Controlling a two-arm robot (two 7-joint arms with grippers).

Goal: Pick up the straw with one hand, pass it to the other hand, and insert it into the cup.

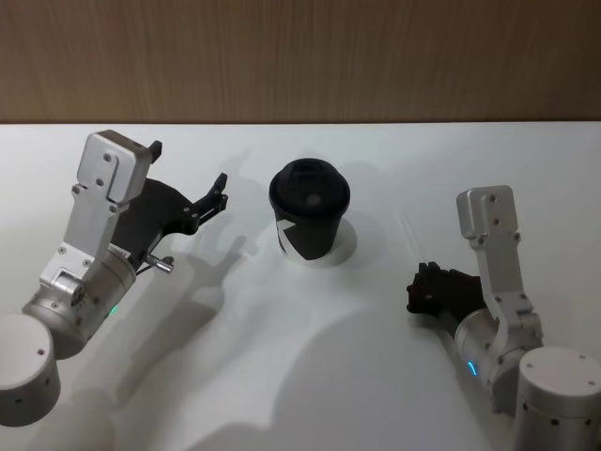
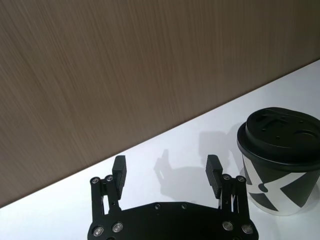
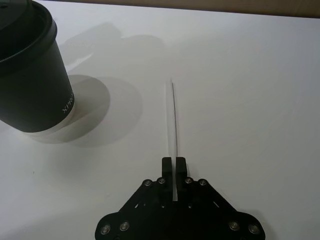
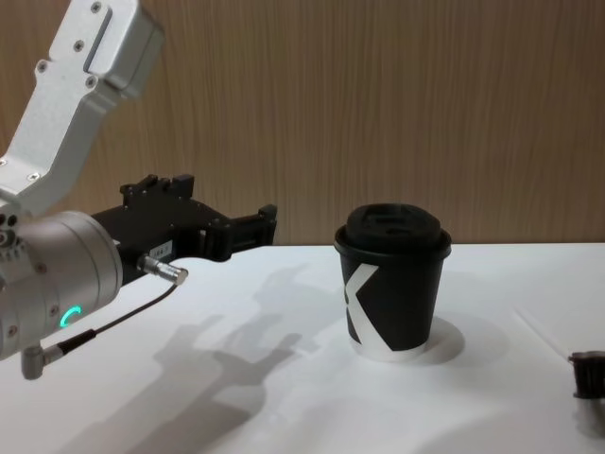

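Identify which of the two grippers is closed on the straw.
The right gripper: it is shut on one end of the thin white straw. The left gripper hovers wide open beside the cup, holding nothing.

White table [image 1: 282, 376]: cup [image 1: 310, 221] (lidded), straw [image 3: 173, 115]

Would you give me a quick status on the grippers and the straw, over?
Right gripper shut on straw, straw low along table. Left gripper open, left of cup. Cup upright, lid on.
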